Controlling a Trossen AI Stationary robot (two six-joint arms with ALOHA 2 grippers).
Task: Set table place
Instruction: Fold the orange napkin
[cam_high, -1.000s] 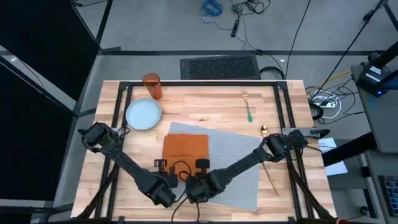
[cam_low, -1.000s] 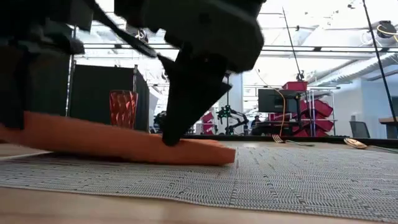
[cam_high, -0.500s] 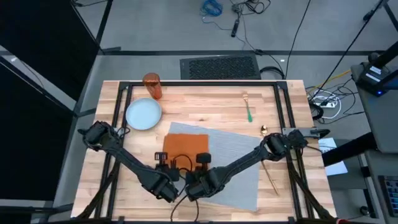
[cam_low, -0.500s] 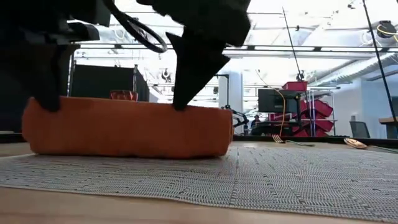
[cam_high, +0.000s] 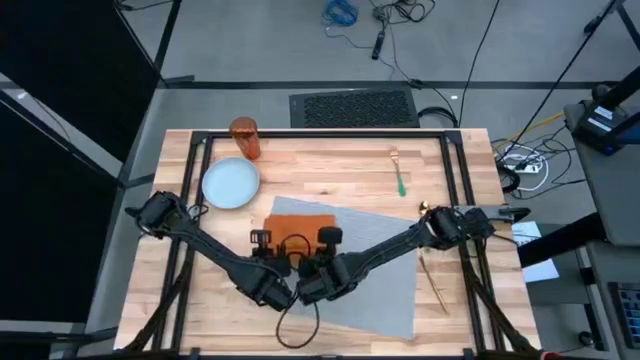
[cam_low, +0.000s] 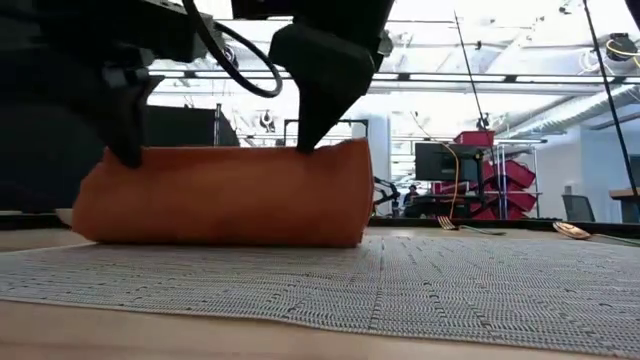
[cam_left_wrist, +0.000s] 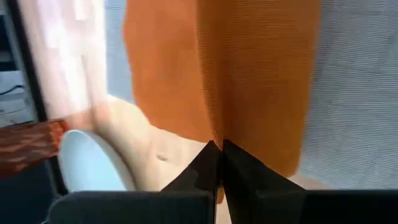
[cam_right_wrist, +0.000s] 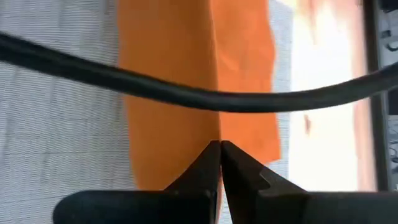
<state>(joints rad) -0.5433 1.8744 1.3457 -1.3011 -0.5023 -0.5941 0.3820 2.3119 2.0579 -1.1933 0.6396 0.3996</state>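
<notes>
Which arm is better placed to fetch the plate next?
Left, probably. The plate lies at the table's far left, on the left arm's side. For now the left gripper and right gripper each have their jaws shut on the napkin, so one must let go first.

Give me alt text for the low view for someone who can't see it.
Two dark grippers, the left gripper and the right gripper, each pinch the top edge of an orange napkin, holding it raised in a fold above a grey placemat. A fork lies far behind.
</notes>
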